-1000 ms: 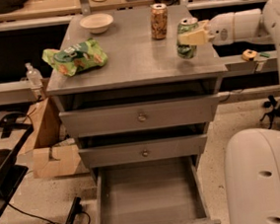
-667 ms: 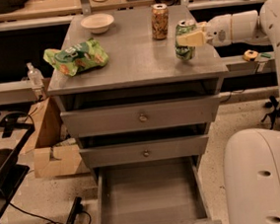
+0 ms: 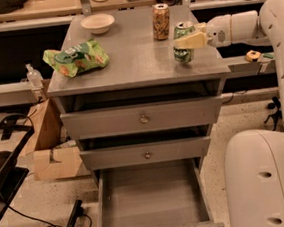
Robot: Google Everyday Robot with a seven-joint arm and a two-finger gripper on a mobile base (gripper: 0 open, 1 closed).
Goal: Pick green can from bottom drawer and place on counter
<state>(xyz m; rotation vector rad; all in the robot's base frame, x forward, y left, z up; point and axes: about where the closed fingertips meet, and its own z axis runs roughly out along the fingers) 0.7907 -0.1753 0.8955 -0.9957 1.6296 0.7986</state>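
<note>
Camera view: the gripper (image 3: pixel 181 42) is letting go of the green can (image 3: pixel 183 55) from the side, one cream finger (image 3: pixel 193 41) lying across the can's middle, at the right-hand edge of the counter (image 3: pixel 137 60) (whether the can's base is touching the slab cannot be told). The white arm (image 3: pixel 244 25) is reaching in from the right. Just up and left of the gripper a tan-gold can (image 3: pixel 161 21) is standing upright. Farther left a white bowl (image 3: pixel 97 23) and a green snack bag (image 3: pixel 76 58) are sitting. Well below the gripper, under two closed drawer fronts (image 3: pixel 142 118), the bottom drawer (image 3: pixel 153 200) is standing pulled open.
</note>
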